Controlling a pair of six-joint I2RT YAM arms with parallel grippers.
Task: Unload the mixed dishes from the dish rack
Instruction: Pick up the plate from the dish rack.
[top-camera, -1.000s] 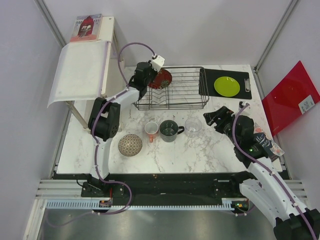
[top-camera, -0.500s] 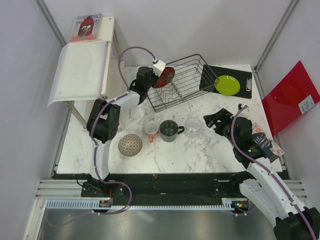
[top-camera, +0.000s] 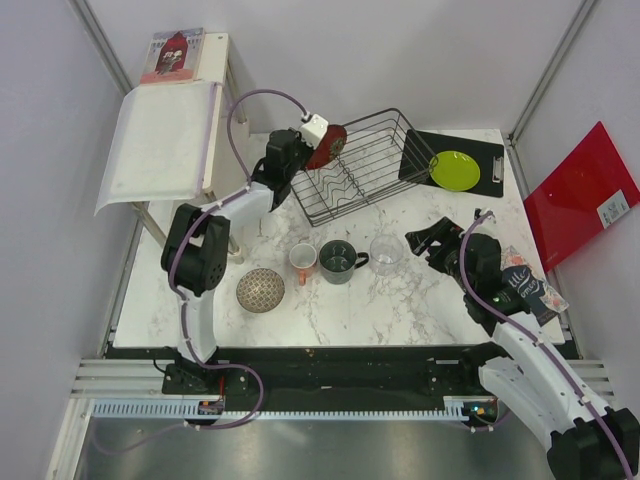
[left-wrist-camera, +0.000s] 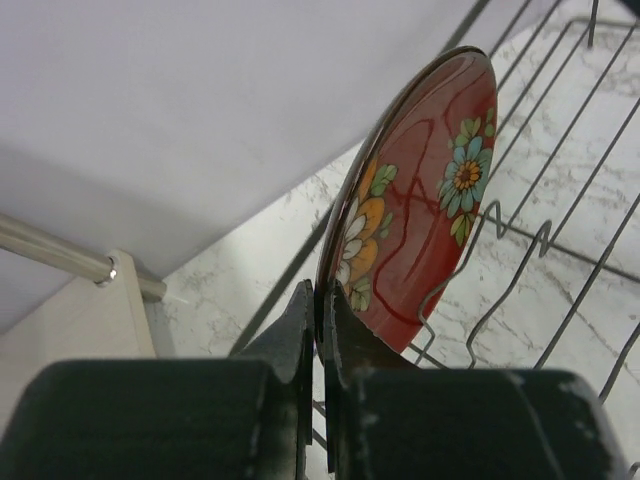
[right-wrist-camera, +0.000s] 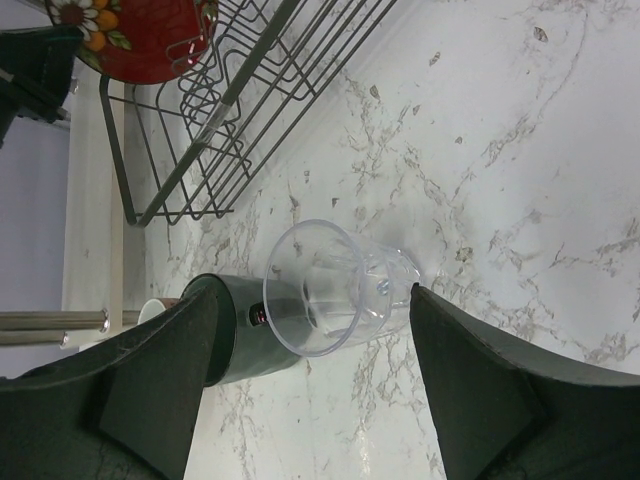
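Dish rack (top-camera: 360, 165), sitting askew: one item is leaving, the dark red patterned bowl (left-wrist-camera: 420, 220) at its left end, with the left hand (left-wrist-camera: 319, 305) clamping its rim.

Already standing on the tabletop in front of the rack: small patterned bowl (top-camera: 260, 290), orange-red cup (top-camera: 303, 260), dark grey mug (top-camera: 338, 260), clear glass (top-camera: 386, 251).

Right of the rack: lime-green plate (top-camera: 454, 170).

Right hand (top-camera: 424, 236) is gaping empty.

I stand at a white, grey-veined marble table (top-camera: 390, 305) closed in by plain pale walls (top-camera: 400, 50), a white shelf stand (top-camera: 165, 140) at my far left, a red board (top-camera: 580, 195) leaning at my right.
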